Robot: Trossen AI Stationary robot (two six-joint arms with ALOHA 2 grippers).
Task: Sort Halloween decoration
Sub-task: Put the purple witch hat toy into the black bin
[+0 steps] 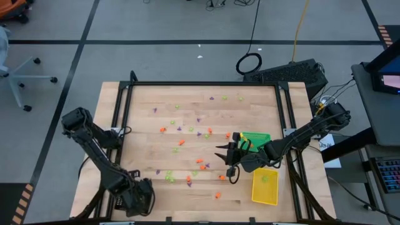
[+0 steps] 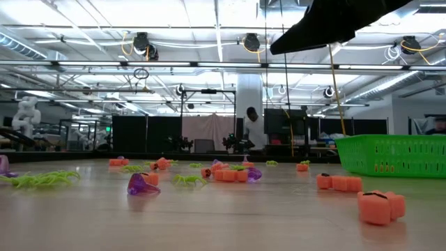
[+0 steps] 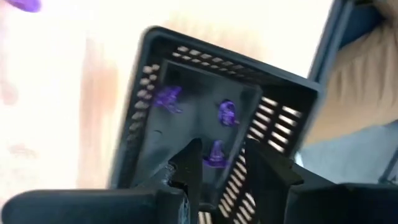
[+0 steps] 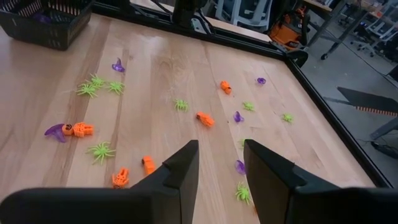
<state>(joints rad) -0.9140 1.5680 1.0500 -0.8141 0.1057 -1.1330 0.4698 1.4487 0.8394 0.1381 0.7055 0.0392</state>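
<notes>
Left gripper [image 3: 217, 163] hangs part-open and empty right above the black tray [image 3: 149, 93], a purple trinket [image 3: 216, 154] lying directly beneath its parted fingers.

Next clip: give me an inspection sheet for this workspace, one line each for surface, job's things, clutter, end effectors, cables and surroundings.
Surface: wooden table with a black frame.
Job's things: orange, purple and lime trinkets scattered mid-table; three purple ones lie in the black tray; green tray and yellow tray stand on the right.
Clutter: nothing seen.
End effectors: left end effector over the black tray at the near left corner, fingers apart, holding nothing visible; right end effector above the table beside the green tray, fingers apart, empty.
Cables: black loop and yellow cord on the floor beyond the table.
Surroundings: a person stands far behind; chair at left.
</notes>
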